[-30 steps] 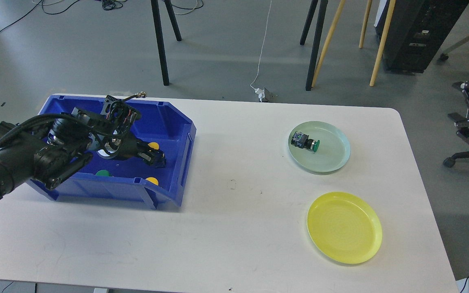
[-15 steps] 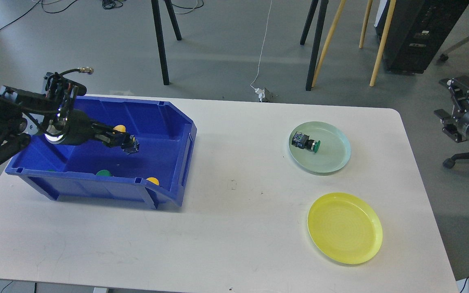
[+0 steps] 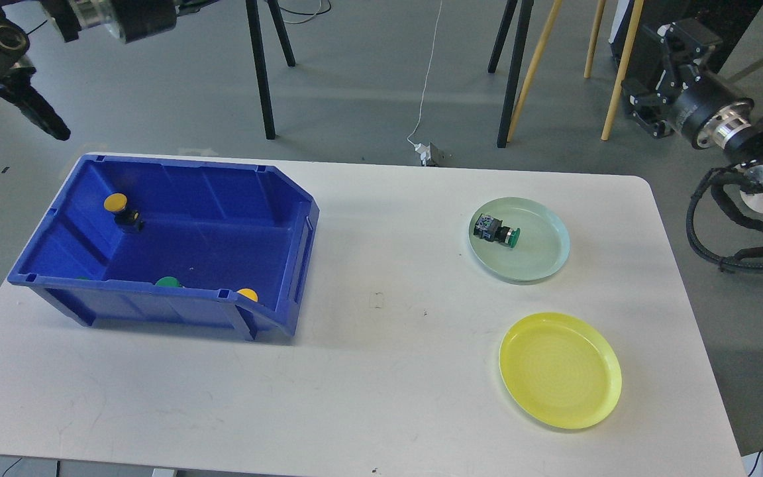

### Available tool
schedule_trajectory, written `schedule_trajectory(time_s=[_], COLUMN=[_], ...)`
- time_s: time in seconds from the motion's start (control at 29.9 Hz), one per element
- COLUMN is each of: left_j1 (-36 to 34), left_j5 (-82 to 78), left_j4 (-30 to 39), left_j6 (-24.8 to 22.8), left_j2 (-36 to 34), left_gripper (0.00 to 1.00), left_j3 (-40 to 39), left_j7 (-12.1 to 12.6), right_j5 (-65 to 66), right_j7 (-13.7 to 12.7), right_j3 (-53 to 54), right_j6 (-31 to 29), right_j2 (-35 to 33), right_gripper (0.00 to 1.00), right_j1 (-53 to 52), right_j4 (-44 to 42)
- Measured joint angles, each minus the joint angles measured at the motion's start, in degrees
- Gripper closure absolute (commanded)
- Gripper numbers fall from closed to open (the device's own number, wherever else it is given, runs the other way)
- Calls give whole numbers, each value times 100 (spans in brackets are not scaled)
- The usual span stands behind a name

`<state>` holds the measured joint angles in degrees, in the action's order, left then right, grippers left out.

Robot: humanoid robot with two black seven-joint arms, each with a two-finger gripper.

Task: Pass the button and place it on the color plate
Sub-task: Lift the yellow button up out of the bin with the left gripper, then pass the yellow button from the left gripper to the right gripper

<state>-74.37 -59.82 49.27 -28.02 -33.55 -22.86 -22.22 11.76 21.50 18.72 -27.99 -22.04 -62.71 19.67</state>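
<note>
A blue bin (image 3: pixel 289 225) stands on the table's left. In it a yellow button (image 3: pixel 117 204) lies at the back left. A green button (image 3: pixel 168 281) and another yellow button (image 3: pixel 246 293) show behind its front wall. A pale green plate (image 3: pixel 540 262) at the right holds a green button (image 3: pixel 497 232). A yellow plate (image 3: pixel 560 371) lies empty in front of it. My left arm (image 3: pixel 123 16) is raised at the top left, and its gripper is cut off by the frame's top edge. My right gripper (image 3: pixel 646 79) is raised off the table's far right; its fingers are wide open.
The white table (image 3: pixel 381 371) spans the view. Tripod legs (image 3: pixel 259 73) and wooden legs (image 3: pixel 620 66) stand on the floor behind it. A black cabinet (image 3: pixel 739 13) is at the back right. The right arm's cable loop (image 3: pixel 706 232) hangs beside the table's right edge.
My left arm has lifted out of the bin and up to the frame's top. A yellow button now lies at the bin's back left. My right arm has risen and swung upward.
</note>
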Motion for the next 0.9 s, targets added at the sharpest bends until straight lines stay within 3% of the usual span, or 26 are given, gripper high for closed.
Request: schedule_trajectory(time_s=[0.3, 0.64, 0.9], left_j1=[-267, -265, -278], left_j5=[89, 97, 101], left_j4=[-895, -1015, -1032], left_j6=[1, 1, 1], left_j2=[1302, 1495, 1535], left_gripper=[61, 61, 61], left_j3=[3, -24, -46], left_j7=[8, -10, -11], right_j5=[-136, -617, -657], right_j7=[-155, -216, -216], right_j3=[883, 1038, 1090], right_j6=[-1, 0, -1], right_j2=[347, 550, 671], right_gripper=[10, 9, 9], right_j1=[-99, -72, -58], right_j4=[1496, 2487, 2751])
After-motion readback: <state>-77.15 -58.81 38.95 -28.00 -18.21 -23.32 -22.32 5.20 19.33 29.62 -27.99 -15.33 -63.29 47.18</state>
